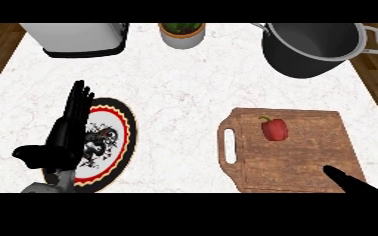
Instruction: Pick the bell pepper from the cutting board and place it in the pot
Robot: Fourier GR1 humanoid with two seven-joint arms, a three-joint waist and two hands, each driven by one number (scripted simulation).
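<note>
On the white counter [184, 90] the big things sit in a ring: the pot [310, 50] at the far right with its mouth open and nothing visible inside, the cutting board [291, 150] nearer and just below it, a patterned plate [122, 130] at the near left, a toaster [77, 37] at the far left and a small potted plant [181, 32] between toaster and pot. The bell pepper [275, 129] lies on the upper middle of the board, red with its green stem pointing away, touched by nothing. The right hand [351, 181] only pokes in over the board's near right corner, well short of the pepper; so little of it shows that I cannot tell how its fingers are set. The left hand [70, 130] rests over the plate's left edge with fingers straight and together, holding nothing. The risks ahead are guesses: the pepper is small and rounded, so a grasp that lands off-centre could roll it along the board instead of lifting it. The pot's wall is tall, so a low carry might clip the rim or its handle, and a release before the rim is cleared would put the pepper on the counter.
</note>
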